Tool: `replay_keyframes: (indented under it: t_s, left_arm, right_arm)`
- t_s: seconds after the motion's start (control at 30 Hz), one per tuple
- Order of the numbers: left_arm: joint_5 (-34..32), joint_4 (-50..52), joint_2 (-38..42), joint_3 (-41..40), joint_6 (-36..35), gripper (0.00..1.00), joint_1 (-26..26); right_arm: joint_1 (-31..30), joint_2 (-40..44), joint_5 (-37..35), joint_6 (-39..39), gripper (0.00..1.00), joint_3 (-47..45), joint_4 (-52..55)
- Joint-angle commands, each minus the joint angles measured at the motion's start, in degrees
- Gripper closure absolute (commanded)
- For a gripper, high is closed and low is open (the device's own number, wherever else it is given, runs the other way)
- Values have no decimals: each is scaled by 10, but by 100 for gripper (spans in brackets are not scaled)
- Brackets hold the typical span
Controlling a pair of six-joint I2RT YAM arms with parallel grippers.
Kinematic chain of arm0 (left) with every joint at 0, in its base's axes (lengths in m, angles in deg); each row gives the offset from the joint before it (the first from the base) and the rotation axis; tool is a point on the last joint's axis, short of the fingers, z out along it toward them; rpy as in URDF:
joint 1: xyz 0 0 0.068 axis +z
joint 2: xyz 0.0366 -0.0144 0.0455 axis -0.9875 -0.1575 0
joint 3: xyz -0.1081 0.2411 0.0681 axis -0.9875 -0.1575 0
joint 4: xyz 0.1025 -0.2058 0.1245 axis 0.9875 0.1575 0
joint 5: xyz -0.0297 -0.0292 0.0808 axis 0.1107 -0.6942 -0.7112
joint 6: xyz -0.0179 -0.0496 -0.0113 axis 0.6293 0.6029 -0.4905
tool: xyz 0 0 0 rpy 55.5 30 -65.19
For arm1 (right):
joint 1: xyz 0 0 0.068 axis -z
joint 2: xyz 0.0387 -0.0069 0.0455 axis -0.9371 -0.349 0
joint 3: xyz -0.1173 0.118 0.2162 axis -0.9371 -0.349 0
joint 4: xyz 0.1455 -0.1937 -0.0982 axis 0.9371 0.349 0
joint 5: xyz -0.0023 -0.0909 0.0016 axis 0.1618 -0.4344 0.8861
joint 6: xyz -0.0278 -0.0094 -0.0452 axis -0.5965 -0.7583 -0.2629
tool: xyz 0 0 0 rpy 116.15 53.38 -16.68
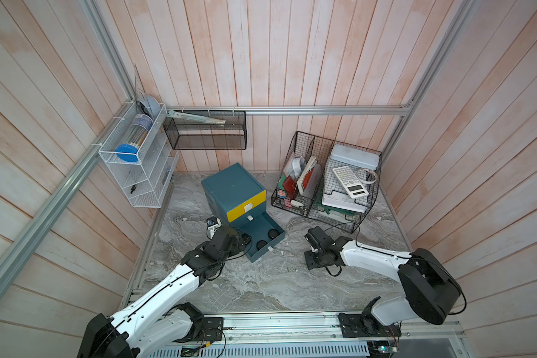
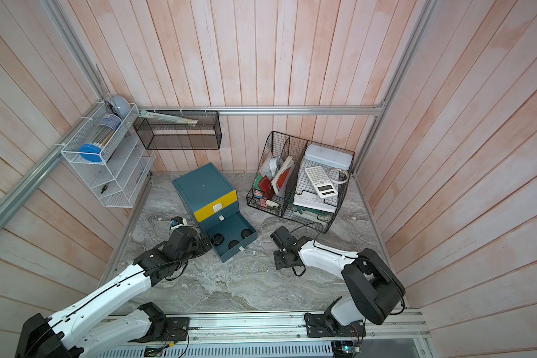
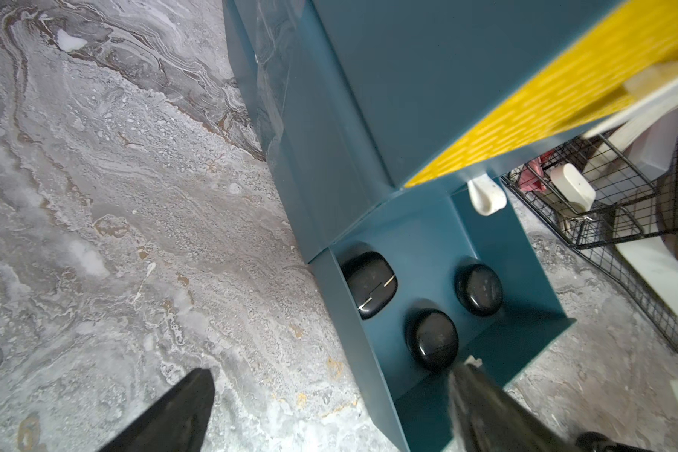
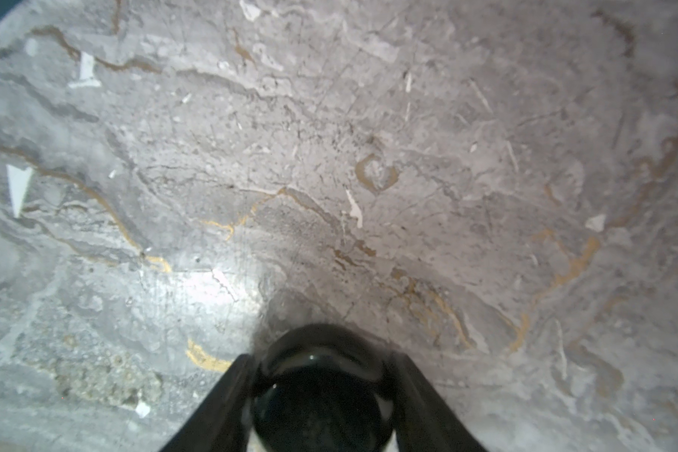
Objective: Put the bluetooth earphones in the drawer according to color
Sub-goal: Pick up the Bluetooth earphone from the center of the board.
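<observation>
I note right gripper (image 4: 322, 356) clamped on glossy black rounded earphone case (image 4: 321, 403), left gripper (image 3: 333, 370) spread wide, teal plastic drawer (image 3: 427, 235) under one fingertip

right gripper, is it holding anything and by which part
The right gripper pinches a black earphone case, one finger pressed against each of its two opposite rounded sides.

bright even light; wrist views soft, edges blurred, mild glare
</observation>
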Motion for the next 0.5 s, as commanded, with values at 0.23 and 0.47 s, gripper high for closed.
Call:
replay_keyframes:
  t_s: [0.23,0.47]
  left_arm:
    - [-13,-19,39,7,-5,0,3]
    - [-38,-21,47,44,-30,0,4]
  right_arm:
    - [-16,-4,6,-34,50,79,12]
    - [-17,-39,21,-79,50,209,24]
